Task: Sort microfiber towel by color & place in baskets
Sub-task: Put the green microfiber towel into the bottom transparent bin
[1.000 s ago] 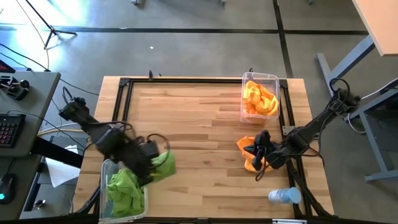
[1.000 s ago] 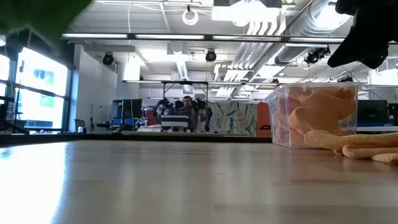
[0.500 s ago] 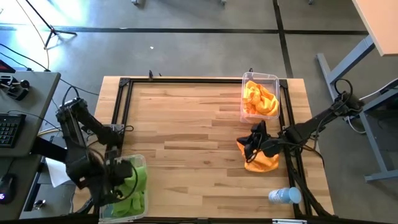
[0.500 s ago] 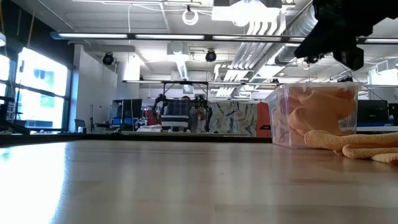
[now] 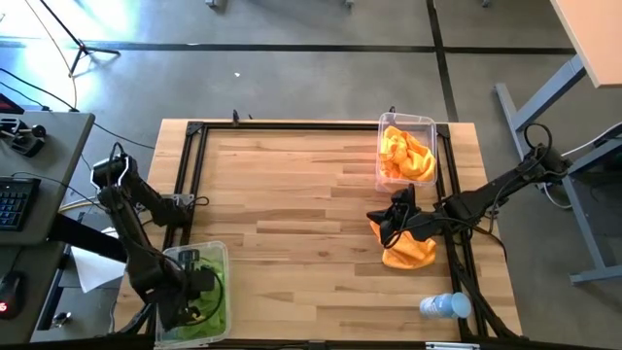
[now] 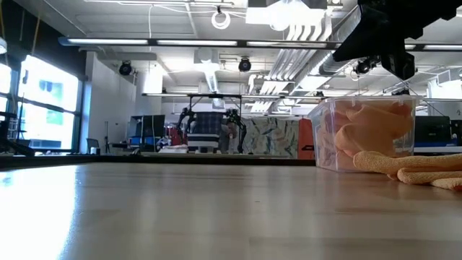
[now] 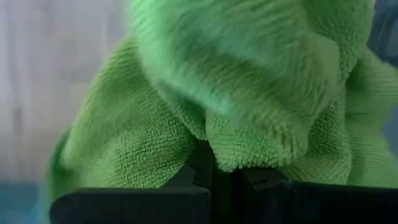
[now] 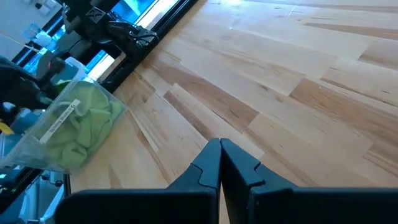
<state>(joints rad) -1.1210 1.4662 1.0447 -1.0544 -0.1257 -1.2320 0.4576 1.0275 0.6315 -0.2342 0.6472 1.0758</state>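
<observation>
No legible txt, labels, brands or nos. in any view.

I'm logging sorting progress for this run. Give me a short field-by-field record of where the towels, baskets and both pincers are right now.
left pincer: shut on green towel, down in the near-left basket
right pincer: shut, empty, above the loose orange towel
far-right basket: holds orange towels
near-left basket contents: green towels only
unsorted: one orange towel on the table
other item: bottle near the front right edge
</observation>
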